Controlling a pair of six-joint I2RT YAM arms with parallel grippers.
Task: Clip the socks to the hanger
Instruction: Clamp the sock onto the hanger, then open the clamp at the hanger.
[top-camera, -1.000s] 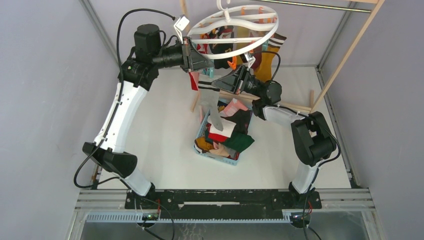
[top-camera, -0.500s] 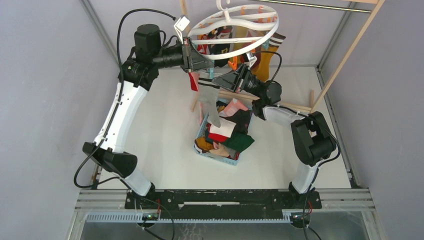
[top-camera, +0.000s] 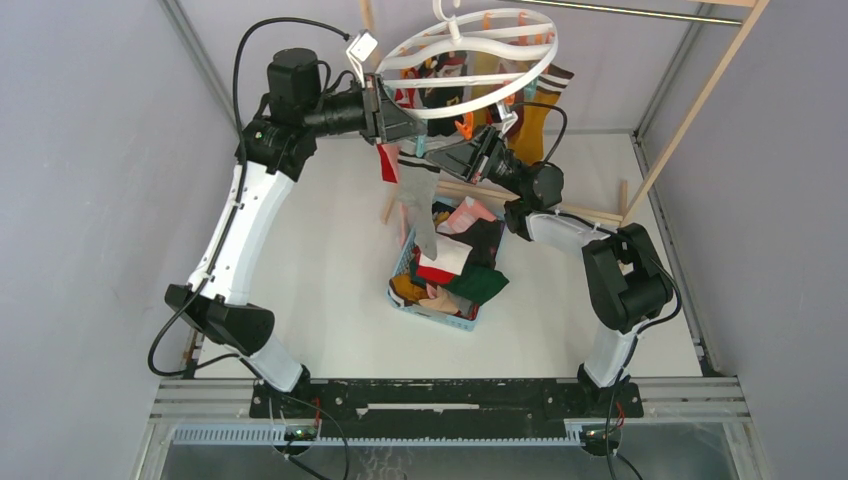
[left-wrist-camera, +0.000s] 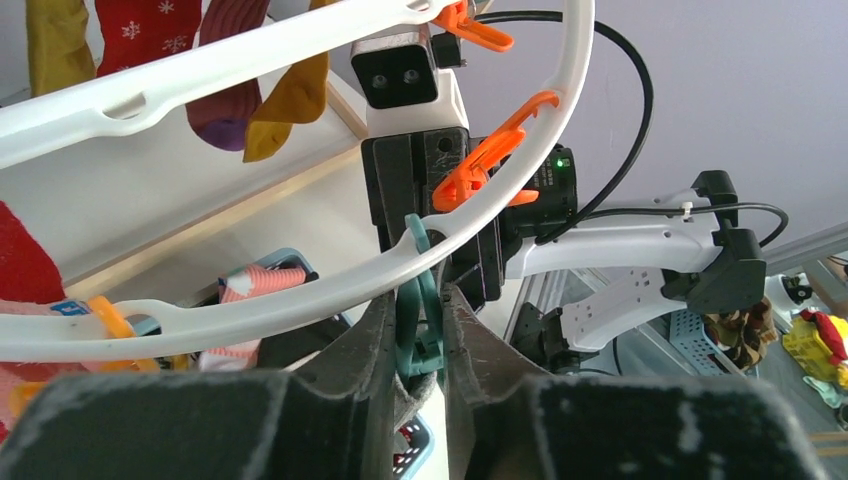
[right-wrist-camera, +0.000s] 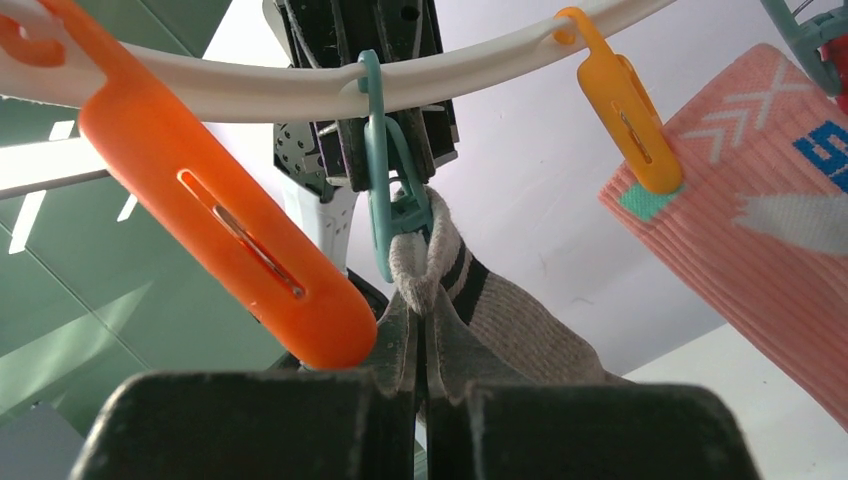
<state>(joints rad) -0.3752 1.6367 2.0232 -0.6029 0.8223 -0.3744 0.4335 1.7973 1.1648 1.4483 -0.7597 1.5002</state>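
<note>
The white ring hanger (top-camera: 470, 100) hangs at the back with several socks clipped on it. My left gripper (top-camera: 410, 132) is opening slightly on a teal clip (left-wrist-camera: 417, 320) under the ring's rim (left-wrist-camera: 300, 290), easing its squeeze. My right gripper (top-camera: 438, 160) is shut on the cuff of a grey sock with black stripes (top-camera: 420, 200) and holds the cuff up into the teal clip's mouth (right-wrist-camera: 385, 200). In the right wrist view the folded cuff (right-wrist-camera: 425, 265) sits between the clip's lower ends, just above my gripper (right-wrist-camera: 420, 320). The rest of the sock (right-wrist-camera: 520, 320) hangs down.
A light-blue basket (top-camera: 432, 313) with more socks stands below the hanger. An orange clip (right-wrist-camera: 220, 220) and a yellow-orange clip (right-wrist-camera: 620, 100) hang beside the teal one, and a pink sock (right-wrist-camera: 760, 200) hangs to the right. The wooden frame's post (top-camera: 700, 100) and metal rod (top-camera: 620, 12) are behind.
My right gripper has lifted the grey sock's cuff slightly up and left into the teal clip. The left gripper has stayed on the clip.
</note>
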